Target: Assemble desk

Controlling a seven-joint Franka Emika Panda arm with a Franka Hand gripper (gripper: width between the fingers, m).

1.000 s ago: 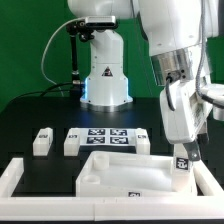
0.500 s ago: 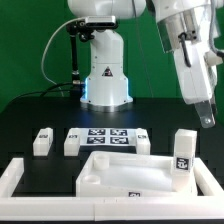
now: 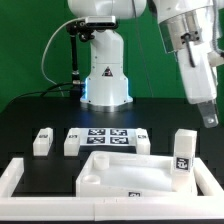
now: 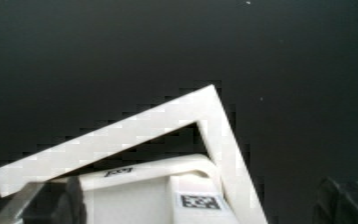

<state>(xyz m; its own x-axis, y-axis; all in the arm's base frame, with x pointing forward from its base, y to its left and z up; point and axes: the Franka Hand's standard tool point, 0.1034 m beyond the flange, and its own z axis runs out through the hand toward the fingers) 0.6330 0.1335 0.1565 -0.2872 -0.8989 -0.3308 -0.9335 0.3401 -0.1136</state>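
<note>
**DESK, PART-ASSEMBLED: ONE LEG STOOD ON THE PANEL, THREE LOOSE, GRIPPER EMPTY**

Items are entered from the exterior view's left to its right.

1. Rail (image 3: 18, 175). White, set on the black mat (image 3: 30, 115). It is no part of the desk.
2. Leftmost leg (image 3: 41, 141). A short white tagged block, lying loose on the mat, well apart from the panel.
3. Second leg (image 3: 72, 143). Also loose, placed just beside the marker board (image 3: 108, 137).
4. Top panel (image 3: 120, 170). Flat and white, lodged against the rail's front and right-hand walls.
5. Third leg (image 3: 143, 140). Loose at the marker board's other end, just behind the panel.
6. Upright leg (image 3: 183, 150). Stood on end at the panel's right-hand end, with its tag turned to the camera. It is also seen from above in the wrist view (image 4: 197, 198). Whether it is fully seated cannot be told.
7. Gripper (image 3: 207, 113). Held well above the upright leg, touching nothing. In the wrist view its fingers (image 4: 30, 200) are seen spread wide, with nothing held between them.

Step in hand: the fitting of the first leg is judged to be finished or nearly so, and three legs are not yet fitted.

Next move: a loose leg is to be fetched, most likely the third as the nearest. The spread fingers would have to be brought down square over the block and closed across its flat sides, clear of the marker board.
</note>
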